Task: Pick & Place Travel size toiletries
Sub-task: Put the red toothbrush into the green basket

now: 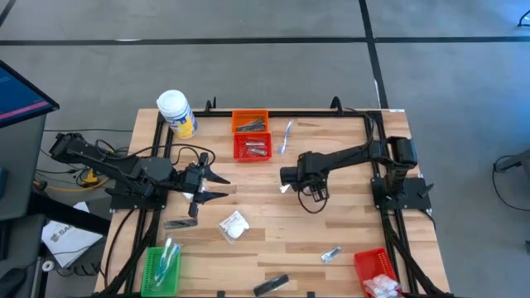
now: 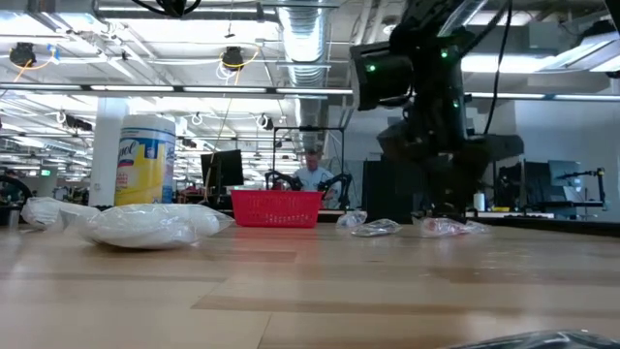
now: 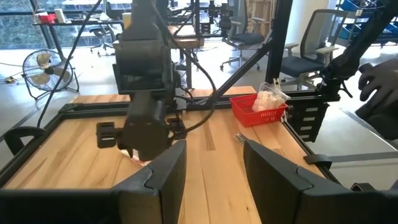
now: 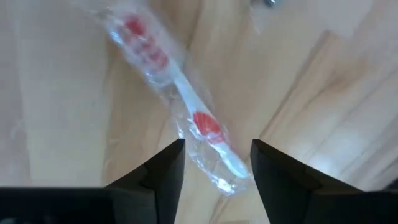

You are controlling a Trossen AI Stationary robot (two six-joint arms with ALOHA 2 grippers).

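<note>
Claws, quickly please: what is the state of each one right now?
Left claw: open, holding nothing.
Right claw: open above a wrapped toothbrush, not gripping it.

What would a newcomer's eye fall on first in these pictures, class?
First, the right gripper at mid-table, its fingers open above a clear-wrapped white toothbrush with red marks lying flat on the wooden table. Next, the big white jar with a yellow label at the far left corner, beside the orange basket and red basket. The left gripper waits open at the left.
</note>
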